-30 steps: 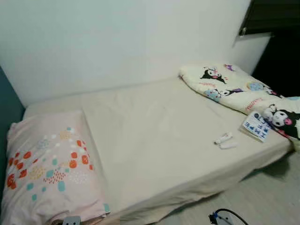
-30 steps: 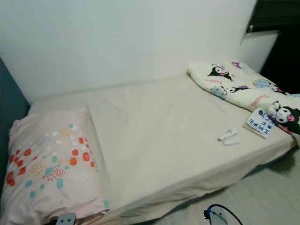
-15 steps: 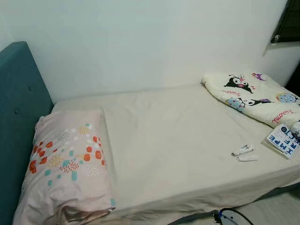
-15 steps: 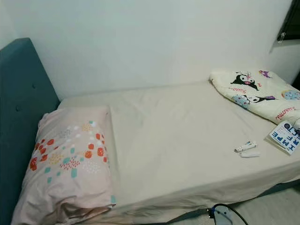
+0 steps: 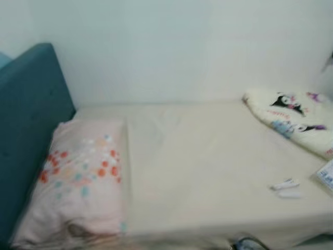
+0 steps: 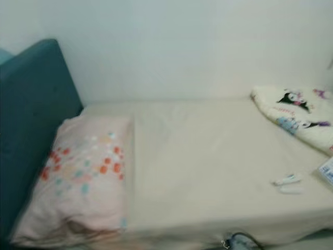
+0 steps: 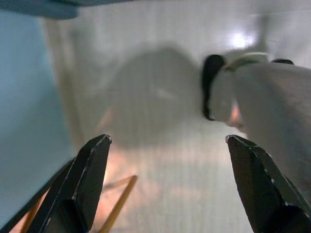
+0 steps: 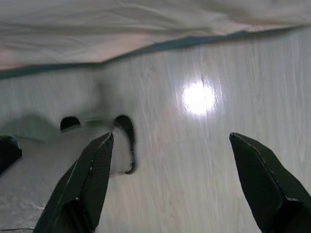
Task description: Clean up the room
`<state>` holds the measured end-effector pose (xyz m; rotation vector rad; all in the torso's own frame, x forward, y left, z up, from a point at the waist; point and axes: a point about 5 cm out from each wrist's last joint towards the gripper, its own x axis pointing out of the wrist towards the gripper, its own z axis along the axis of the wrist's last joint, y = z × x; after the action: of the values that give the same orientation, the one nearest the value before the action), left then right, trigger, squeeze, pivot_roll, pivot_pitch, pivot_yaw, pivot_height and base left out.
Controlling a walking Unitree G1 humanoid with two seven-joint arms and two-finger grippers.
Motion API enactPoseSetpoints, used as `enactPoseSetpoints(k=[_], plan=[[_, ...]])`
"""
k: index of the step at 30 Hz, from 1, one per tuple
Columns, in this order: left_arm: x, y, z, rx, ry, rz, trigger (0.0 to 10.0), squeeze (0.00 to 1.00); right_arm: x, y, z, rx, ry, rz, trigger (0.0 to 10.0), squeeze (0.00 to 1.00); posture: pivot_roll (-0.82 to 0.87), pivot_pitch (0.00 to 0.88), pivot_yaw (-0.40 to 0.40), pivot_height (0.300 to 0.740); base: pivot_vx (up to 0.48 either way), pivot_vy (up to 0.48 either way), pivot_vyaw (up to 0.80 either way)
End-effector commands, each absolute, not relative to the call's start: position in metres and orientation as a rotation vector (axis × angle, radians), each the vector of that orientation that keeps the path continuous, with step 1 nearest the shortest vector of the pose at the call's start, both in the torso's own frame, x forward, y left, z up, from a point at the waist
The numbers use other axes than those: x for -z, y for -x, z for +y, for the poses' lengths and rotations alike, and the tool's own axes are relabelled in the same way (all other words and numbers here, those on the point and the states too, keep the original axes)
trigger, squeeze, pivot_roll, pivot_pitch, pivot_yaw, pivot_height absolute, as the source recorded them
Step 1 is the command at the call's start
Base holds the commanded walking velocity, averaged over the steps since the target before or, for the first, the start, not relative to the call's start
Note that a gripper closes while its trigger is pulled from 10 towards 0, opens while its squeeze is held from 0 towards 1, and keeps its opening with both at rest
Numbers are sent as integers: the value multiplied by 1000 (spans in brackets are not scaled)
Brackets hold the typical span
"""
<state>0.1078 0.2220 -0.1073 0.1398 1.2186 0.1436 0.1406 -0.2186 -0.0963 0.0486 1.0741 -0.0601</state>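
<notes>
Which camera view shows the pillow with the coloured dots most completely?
The right eye view: the patterned pillow lies whole against the teal headboard. The left eye view shows it equally blurred, nearer the edge. Both wrist views look at the floor.

This is a bedroom in a home. A bed (image 5: pixel 208 166) with a cream sheet stands against a white wall (image 5: pixel 171 47), with a teal headboard (image 5: pixel 26 114), a spotted pillow (image 5: pixel 83 177) and a cartoon-print quilt (image 5: pixel 296 117).
</notes>
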Motion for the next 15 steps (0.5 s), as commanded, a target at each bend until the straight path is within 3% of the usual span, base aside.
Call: enactPoseSetpoints(k=[1, 15], plan=[[108, -109, 219, -127, -143, 1221, 10000, 0, 96, -140, -221, 68, -76, 1072, 10000, 0, -88, 0, -29, 740, 0, -480, 0], [108, -107, 219, -120, -146, 1230, 10000, 0, 94, -148, -218, 68, -91, 1062, 10000, 0, -89, 0, -30, 740, 0, -475, 0]])
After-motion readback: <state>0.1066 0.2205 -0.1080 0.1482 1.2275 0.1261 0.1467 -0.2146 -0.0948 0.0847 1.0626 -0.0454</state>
